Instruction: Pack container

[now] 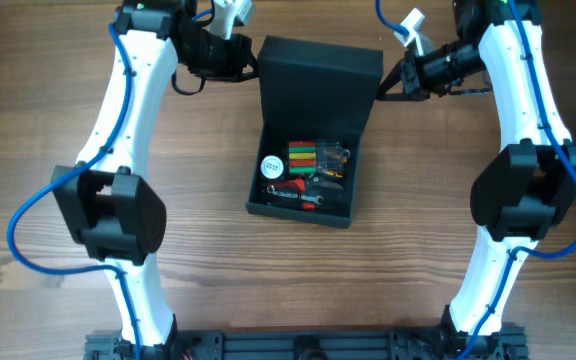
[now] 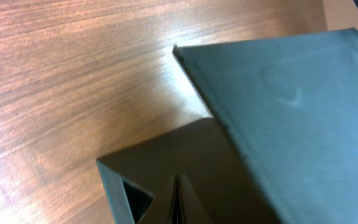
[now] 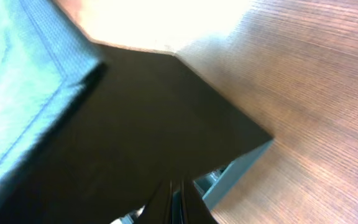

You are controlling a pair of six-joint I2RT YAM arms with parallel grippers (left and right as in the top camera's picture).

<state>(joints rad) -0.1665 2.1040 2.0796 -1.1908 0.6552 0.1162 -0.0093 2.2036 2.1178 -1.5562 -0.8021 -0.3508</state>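
- Left gripper (image 1: 247, 63) sits at the left edge of the lid (image 1: 318, 60). In its wrist view the two dark fingers (image 2: 142, 180) are pressed together, with only a thin seam between them, and their tip is right against the lid's edge.
- Right gripper (image 1: 386, 84) mirrors it at the lid's right edge. Its fingers (image 3: 166, 124) are likewise closed tight, with nothing between them, and the lid's stitched teal face lies just beside them.
- The left arm (image 1: 118, 120) rises from the near edge of the table (image 1: 48, 130). It passes a dark elbow joint, slants up to the far side, then bends at the wrist inward toward the lid.
- The right arm (image 1: 523, 100) takes the same bent pose on the other side, with its wrist turned inward.
- A blue cable (image 1: 28, 215) loops beside each arm.
- The container (image 1: 268, 207) stands in the middle of the table between the two arms. It is open, with its flap lid at the far side.
- Inside it lie red, green and yellow bars (image 1: 303, 157), a white round piece (image 1: 271, 166) and small red tools (image 1: 293, 187).
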